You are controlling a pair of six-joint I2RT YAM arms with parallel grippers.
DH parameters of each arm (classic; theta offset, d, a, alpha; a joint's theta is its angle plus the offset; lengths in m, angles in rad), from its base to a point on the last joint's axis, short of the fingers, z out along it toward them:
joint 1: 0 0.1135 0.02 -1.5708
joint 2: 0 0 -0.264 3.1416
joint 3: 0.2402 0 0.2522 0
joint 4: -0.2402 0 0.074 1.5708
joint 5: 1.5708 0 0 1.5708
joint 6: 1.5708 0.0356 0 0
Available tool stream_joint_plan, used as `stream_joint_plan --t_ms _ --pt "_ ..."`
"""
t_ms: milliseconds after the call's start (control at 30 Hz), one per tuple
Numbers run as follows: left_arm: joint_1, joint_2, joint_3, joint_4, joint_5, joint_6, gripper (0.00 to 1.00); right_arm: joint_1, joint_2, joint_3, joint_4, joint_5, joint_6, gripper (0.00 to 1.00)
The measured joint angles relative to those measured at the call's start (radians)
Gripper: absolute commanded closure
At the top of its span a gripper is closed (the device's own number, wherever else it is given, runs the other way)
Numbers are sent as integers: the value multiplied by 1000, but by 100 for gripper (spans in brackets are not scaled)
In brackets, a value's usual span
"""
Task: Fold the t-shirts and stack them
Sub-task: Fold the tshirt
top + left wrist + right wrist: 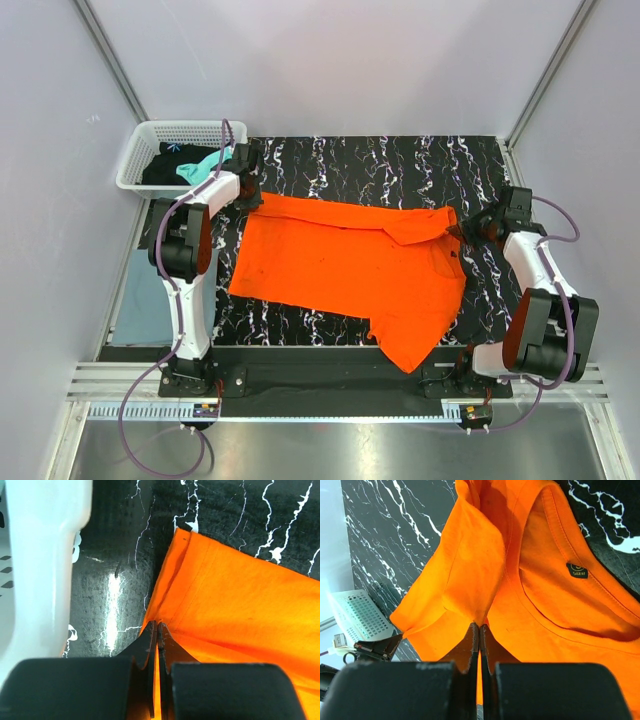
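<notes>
Orange t-shirt [350,265] spread on worktop [400,160], long axis running away from basket [135,165]. Left hand [155,627] clamped on hem corner nearest basket; right hand [479,627] clamped on shoulder farthest from it.

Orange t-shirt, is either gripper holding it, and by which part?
Both. Left gripper pinches the orange t-shirt at its hem edge near a corner; right gripper pinches shoulder fabric beside the collar.

Wears white shells [195,312] over black joints [181,243], trails purple cables [121,415], ends in black left tool [155,628], right tool [479,628].
</notes>
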Motion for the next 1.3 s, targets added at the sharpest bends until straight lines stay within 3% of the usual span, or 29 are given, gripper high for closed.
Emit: stream_joint_plan --t_ms 733,800,900,933,1167,1300 --pt "0 0 0 -12 -5 -5 100 -1 -19 -64 -11 13 -3 100" --pt "0 0 0 -12 -4 -6 100 -1 -11 -64 -11 23 -9 96" --pt "0 0 -4 -14 -5 -8 88 -1 4 -65 -13 28 -28 91" --pt "0 0 -9 -17 -7 -14 75 -1 7 -65 -16 28 -36 90" --pt "-1 -60 -30 -106 -29 -68 48 -1 8 -68 -85 31 -101 84" --pt "-2 -149 -43 -145 -33 -106 50 -1 8 -76 -122 37 -140 81"
